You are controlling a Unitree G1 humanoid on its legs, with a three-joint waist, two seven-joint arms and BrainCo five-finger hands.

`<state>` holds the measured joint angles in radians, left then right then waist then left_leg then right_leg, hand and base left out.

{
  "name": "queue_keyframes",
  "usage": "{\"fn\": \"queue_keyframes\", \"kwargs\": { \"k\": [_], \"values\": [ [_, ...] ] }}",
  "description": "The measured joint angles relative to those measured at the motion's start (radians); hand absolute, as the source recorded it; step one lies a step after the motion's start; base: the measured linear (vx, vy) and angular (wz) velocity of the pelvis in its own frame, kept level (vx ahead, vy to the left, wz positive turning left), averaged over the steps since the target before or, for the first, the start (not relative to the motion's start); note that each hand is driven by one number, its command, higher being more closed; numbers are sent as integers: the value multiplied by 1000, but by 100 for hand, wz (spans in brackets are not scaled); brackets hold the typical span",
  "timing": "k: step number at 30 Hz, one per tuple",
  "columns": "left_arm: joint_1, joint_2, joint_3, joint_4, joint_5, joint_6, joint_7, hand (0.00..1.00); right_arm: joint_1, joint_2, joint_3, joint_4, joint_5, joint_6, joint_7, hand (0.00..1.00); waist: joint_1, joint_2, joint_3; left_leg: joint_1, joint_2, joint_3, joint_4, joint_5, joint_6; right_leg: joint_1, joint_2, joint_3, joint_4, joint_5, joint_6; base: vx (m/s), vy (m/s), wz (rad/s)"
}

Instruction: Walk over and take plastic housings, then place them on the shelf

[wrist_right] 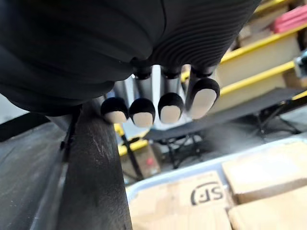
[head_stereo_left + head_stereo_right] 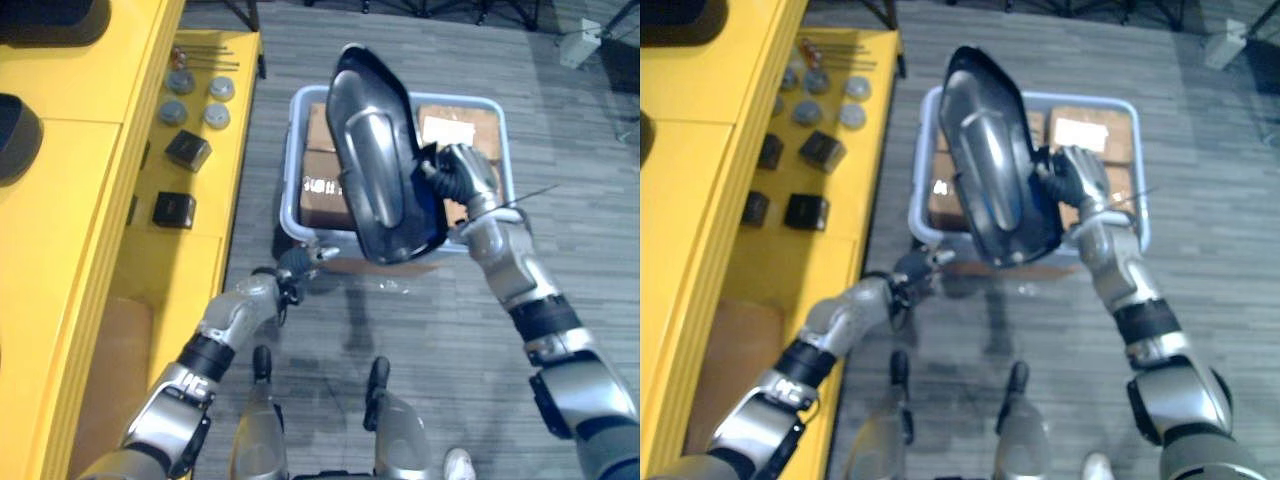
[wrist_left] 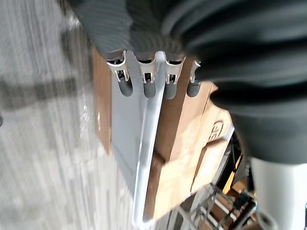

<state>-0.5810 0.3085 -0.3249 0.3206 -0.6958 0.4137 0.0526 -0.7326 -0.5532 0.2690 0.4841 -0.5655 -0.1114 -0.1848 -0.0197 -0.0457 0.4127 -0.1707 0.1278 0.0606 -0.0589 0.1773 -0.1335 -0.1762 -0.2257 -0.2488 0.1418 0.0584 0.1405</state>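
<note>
Grey floor [image 2: 590,180]: right robot hand [image 2: 462,172] raised, clamped on housing [image 2: 370,150] over bin [image 2: 395,93]; left robot hand [image 2: 298,262] open by bin rim.

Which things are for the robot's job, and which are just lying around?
For the job:
plastic housing, held up in the right hand
yellow shelf, where it goes
blue bin under the housing
left hand at the bin's rim

Just lying about:
grey discs, black boxes and thin rods on the shelf
cardboard boxes in the bin
</note>
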Motion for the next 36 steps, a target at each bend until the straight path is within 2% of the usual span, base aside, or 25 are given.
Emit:
{"fn": "queue_keyframes", "kwargs": {
  "k": [5, 8, 13, 18, 21, 25, 29, 31, 32, 34, 36],
  "values": [
    [0, -1, 7, -9, 60, -88, 14, 0, 45, 0, 28, 0, -1, -4, 24, 100, 1, 0, 0, 5, 0, 1, 0, 0, 0, 4, 0, 1, 1, 0, 0, 0, 0, 0],
    [-1, -1, 7, -43, 85, -118, 20, 0, 71, 3, 29, 0, -1, -14, 33, 100, 1, 0, 0, 6, -1, 1, -1, 0, 0, 4, -1, 1, 2, -1, 0, 0, 0, 0],
    [-6, -6, -3, -71, 64, -131, 15, 0, 105, 18, 57, 1, -3, -15, 32, 100, 0, 2, 1, 22, -1, 0, -2, 0, 0, 21, -1, 0, 4, -4, 2, 0, 0, 0],
    [-6, -13, -9, -96, -6, -130, -11, 0, 115, 53, 69, 11, -28, -15, 29, 100, 1, 8, 4, 32, 0, -5, -6, 0, 0, 34, -1, -6, 3, -8, 3, -8, -1, 3],
    [-7, -12, -21, -103, -1, -121, -30, 0, 124, 65, 69, 28, -28, -13, 5, 100, 2, 8, 4, 34, -1, -15, -9, 2, -2, 43, -1, -18, 0, -8, 3, 20, -8, 9],
    [0, -11, -99, -91, 46, -59, -78, 0, 141, 94, 68, 41, -18, 12, -17, 100, 6, 8, 3, 77, -2, -20, -15, -7, -2, 84, -2, -23, 10, -31, 2, 38, -9, 5],
    [78, -43, -150, -60, 105, 12, -105, 0, 173, 169, 73, 33, -17, 46, -17, 100, 21, 2, 0, 115, 8, 10, 18, -41, -11, 82, -2, 16, 72, -72, -9, 49, -33, -19],
    [103, -44, -162, -60, 122, 39, -103, 0, 175, 179, 83, 33, -17, 48, -17, 100, 27, 2, 0, 108, 14, 32, 36, -55, -14, 72, 4, 35, 64, -62, -8, 21, -20, -37],
    [108, -47, -169, -60, 126, 52, -97, 0, 178, 180, 89, 34, -20, 48, -19, 100, 20, 2, 0, 83, 20, 33, 63, -67, -14, 69, 12, 41, 37, -44, -10, 1, 1, -23],
    [107, -51, -171, -58, 130, 54, -95, 0, 190, 179, 88, 34, -20, 49, -31, 100, 18, -1, 0, 37, 31, 30, 120, -94, -14, 73, 35, 72, -16, -14, -11, -4, 14, -8],
    [106, -44, -172, -51, 130, 52, -90, 0, 191, 179, 88, 34, -19, 47, -37, 100, 19, -3, 0, 20, 42, 17, 145, -104, -17, 81, 48, 77, -35, -11, -8, -5, -10, 4]
  ]
}}
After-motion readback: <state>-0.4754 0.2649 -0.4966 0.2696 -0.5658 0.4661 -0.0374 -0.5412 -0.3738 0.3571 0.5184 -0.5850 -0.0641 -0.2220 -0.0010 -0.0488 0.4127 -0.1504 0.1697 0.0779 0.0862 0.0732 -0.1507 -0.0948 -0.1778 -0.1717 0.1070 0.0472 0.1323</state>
